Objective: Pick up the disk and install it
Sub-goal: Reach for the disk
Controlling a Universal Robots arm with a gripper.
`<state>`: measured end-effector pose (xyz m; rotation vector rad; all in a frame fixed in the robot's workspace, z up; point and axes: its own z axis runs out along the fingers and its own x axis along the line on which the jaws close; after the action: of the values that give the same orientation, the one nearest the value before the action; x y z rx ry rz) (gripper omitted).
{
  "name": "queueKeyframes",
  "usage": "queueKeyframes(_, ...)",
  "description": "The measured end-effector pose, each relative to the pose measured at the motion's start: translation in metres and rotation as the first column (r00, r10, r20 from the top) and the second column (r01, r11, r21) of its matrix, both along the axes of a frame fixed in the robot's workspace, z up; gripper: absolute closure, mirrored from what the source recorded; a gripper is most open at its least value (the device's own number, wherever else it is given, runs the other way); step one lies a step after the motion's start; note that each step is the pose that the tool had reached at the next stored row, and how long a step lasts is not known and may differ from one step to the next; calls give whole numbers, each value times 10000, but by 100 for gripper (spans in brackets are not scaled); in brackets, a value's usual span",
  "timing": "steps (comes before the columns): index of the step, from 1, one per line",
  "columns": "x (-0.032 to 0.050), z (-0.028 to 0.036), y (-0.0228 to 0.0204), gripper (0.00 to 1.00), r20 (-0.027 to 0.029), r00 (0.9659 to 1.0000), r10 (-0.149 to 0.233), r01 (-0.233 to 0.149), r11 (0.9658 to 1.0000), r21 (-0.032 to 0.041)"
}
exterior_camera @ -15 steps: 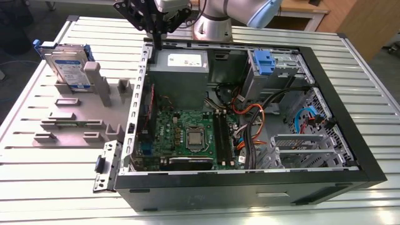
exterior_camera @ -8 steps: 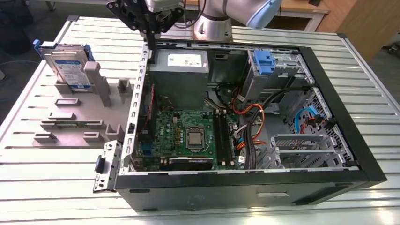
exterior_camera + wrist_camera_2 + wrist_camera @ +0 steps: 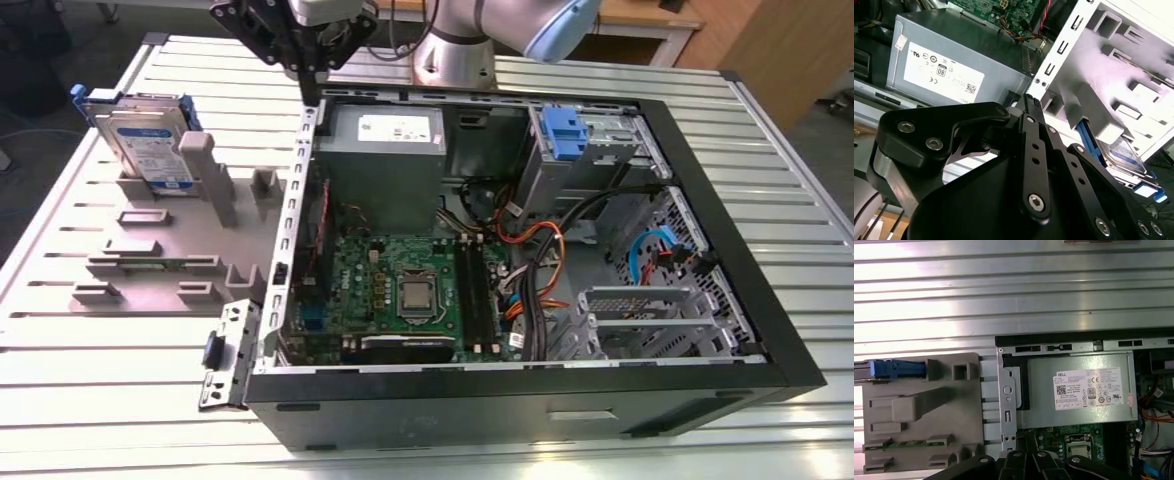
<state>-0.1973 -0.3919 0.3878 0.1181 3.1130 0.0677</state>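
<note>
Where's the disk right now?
In the exterior view the disk stands on edge in the grey rack on that view's left, just outside the open computer case.

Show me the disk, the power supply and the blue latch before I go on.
disk [image 3: 140,145]: exterior view, on its white and blue label.
power supply [image 3: 1089,388]: first wrist view, on its white sticker.
blue latch [image 3: 565,130]: exterior view, on its middle.

1. Above the disk [image 3: 144,140] the air is open; a grey post [image 3: 200,160] stands just beside it.
2. The case wall [image 3: 302,200] rises between rack [image 3: 147,250] and cage [image 3: 614,150].
3. Near the cage, cables [image 3: 527,235] crowd.
</note>
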Motion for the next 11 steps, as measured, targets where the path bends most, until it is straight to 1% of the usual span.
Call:
queueKeyframes(2, -10, -2, 3, 89, -7, 10000, 0, 0, 10000, -1)
queueKeyframes(11, -29, -5, 5, 89, -8, 10000, 0, 0, 10000, -1)
